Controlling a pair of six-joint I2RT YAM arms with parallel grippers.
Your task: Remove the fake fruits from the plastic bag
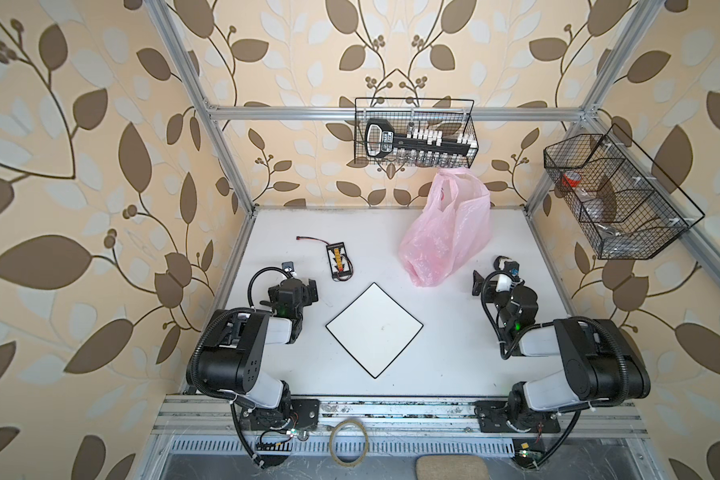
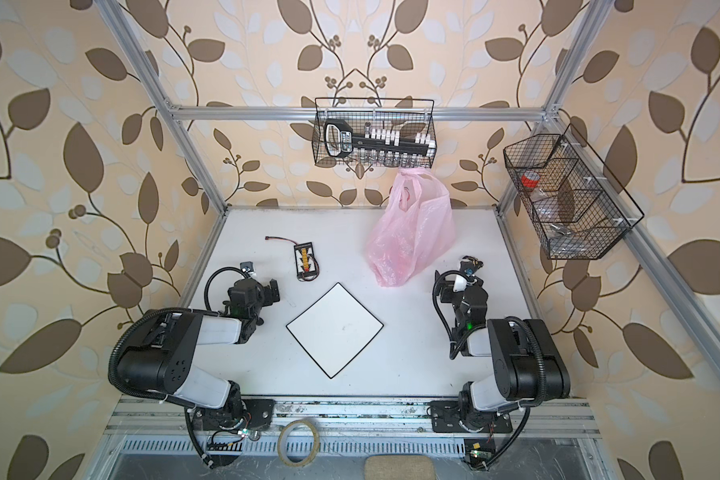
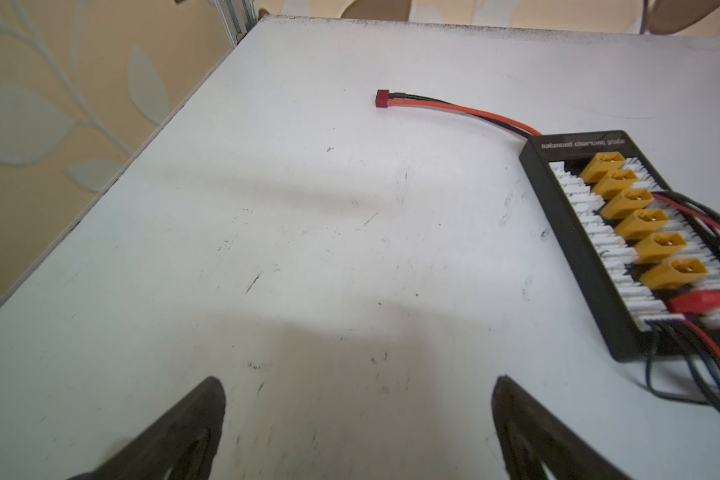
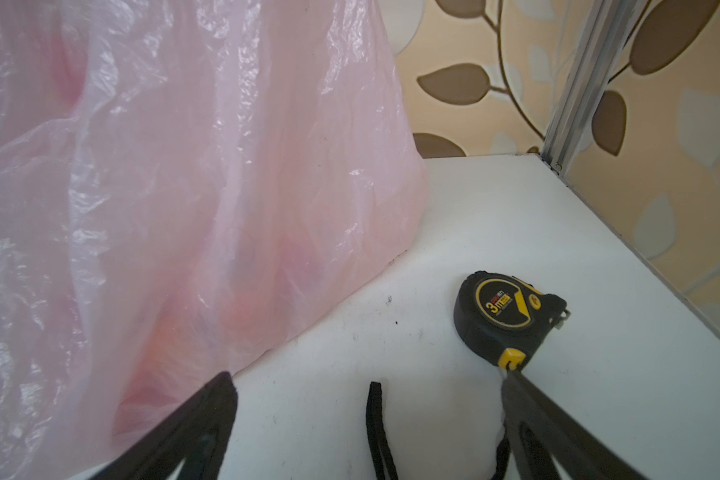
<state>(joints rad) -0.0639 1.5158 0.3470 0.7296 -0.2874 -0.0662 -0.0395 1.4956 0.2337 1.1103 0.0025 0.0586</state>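
Observation:
The pink plastic bag (image 1: 445, 232) (image 2: 410, 232) stands upright at the back right of the white table, its handles reaching up to just under a wire basket. The fake fruits are inside it and show only as blurred reddish-orange shapes (image 4: 159, 353) through the film. My right gripper (image 1: 491, 274) (image 4: 368, 376) is open low over the table, just right of the bag's base, one finger beside the film. My left gripper (image 1: 304, 286) (image 3: 360, 384) is open above bare table at the left, far from the bag, with nothing between its fingers.
A white square plate with a black rim (image 1: 374, 330) lies mid-table. A black charging board with wires (image 1: 340, 261) (image 3: 624, 232) sits ahead of the left gripper. A tape measure (image 4: 504, 316) lies by the right gripper, its strap (image 4: 377, 424) between the fingers. Wire baskets (image 1: 414, 133) (image 1: 612, 195) hang behind and to the right.

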